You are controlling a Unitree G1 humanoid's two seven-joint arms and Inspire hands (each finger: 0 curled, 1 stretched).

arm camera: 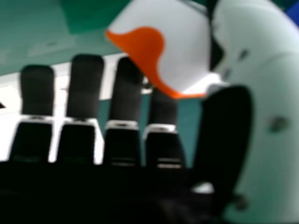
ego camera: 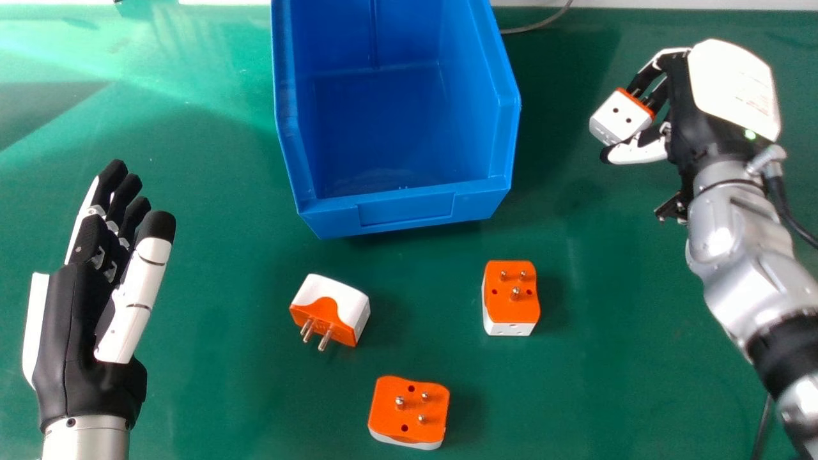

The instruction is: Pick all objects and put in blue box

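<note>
Adapter in the right hand (ego camera: pixel 696 108): an orange-and-white plug adapter (ego camera: pixel 620 118) is pinched between thumb and fingers, with the hand closed around it. A white face with two dark holes shows, and the orange side with its metal pins is toward the fingers. This is over the right part of the green table (ego camera: pixel 613 383), toward its far edge, to the right of the blue box (ego camera: pixel 406 211) and apart from it. In the right hand view, the adapter's white side and wavy orange border lie between the fingertips (arm camera: pixel 126 88) and the thumb (arm camera: pixel 266 102).

The blue box sits by the table's far edge, its lower front wall facing the near side. Three more adapters rest on the table between that wall and the near side. The left adapter (ego camera: pixel 345 303) has its pins pointing toward the near side; the right adapter (ego camera: pixel 511 300) stands with its orange face and pins up; the nearest adapter (ego camera: pixel 409 409), between those two from left to right, also has its pins up.

The left hand (ego camera: pixel 77 319) is over the left part of the table, open, its fingers straight. A grey cable (ego camera: pixel 540 24) runs beside the box near the far edge.
</note>
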